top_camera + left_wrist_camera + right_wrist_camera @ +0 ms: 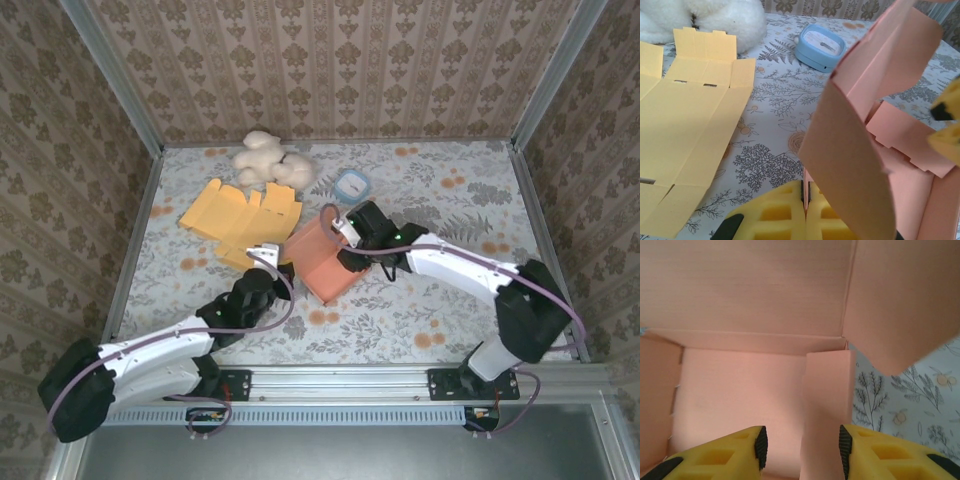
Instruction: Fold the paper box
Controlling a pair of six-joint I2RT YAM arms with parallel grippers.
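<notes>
Overhead view of a desk (430, 300) covered in a pale floral cloth and walled by patterned panels. Just right of the frame's centre sits the pink paper box (322, 262), partly folded, with one wall standing and its flaps loose. The left arm (160, 355) stretches from the lower left corner up to the box's left edge. The right arm (460, 265) comes in from the lower right and meets the box at its upper right side.

Left of the box, a flat yellow cardboard cutout (235, 215) lies unfolded, its near corner just beside the box. Above it, in the upper middle of the frame, rests a white plush toy (268, 160). To the toy's right is a small light-blue container (352, 185), apart from the box.

In the left wrist view, the left jaws are pressed together at the bottom edge, their yellow pads (775, 217) side by side. The lower corner of a tall pink panel runs down into the seam between them, so they appear clamped on the box's wall. The panel rises and curls toward the upper right.

In the right wrist view, the right jaws stand apart over the box's inside, with one yellow pad (715, 455) at the lower left and the other at the lower right. A narrow pink flap (827, 405) stands between them, close to the right-hand pad. Whether it touches that pad is unclear.
</notes>
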